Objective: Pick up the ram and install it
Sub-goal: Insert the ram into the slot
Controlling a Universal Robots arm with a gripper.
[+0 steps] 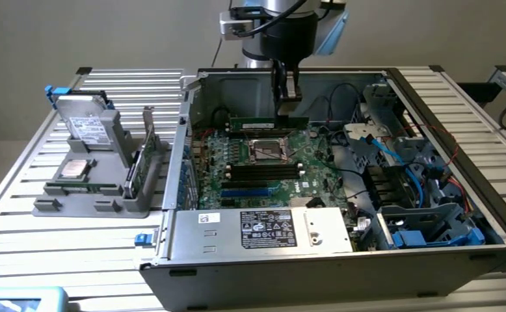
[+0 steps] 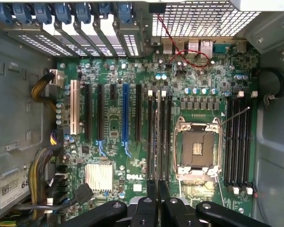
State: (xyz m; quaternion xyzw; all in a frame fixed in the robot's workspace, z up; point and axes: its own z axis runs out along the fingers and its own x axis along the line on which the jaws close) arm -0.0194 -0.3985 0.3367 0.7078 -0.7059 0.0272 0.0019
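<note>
We see the black gripper clamped on the long thin green ram stick, upper centre of the exterior view, above the green motherboard (pickup done); it is not yet seated in a slot.

I see soft, even room light on the table. The case interior lies shadowed; white glare burns through its grille.
</note>
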